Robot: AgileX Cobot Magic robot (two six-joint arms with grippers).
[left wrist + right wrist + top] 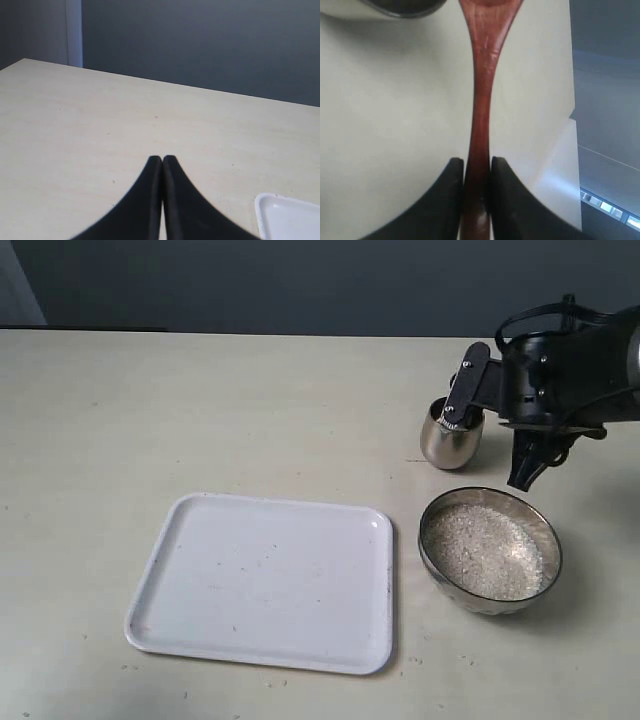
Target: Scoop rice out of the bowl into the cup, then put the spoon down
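My right arm (570, 370) is a bulky black housing with thin black cables (530, 311) looping over it, and my jaws are black, curved, tapering blades.

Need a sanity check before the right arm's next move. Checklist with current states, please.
1. Grip on the slim reddish-brown wooden spoon: right gripper clamped on its handle, ok.
2. Spoon tip at the small polished steel cup: near the rim; whether it is over the mouth, cannot tell.
3. Spoon load: tip cropped in the wrist view, cannot tell.
4. White rice in the wide shiny grey bowl: plenty, ok.
5. Bowl and cup apart: ok.
6. Left gripper: shut, empty, beside the white tray, ok.
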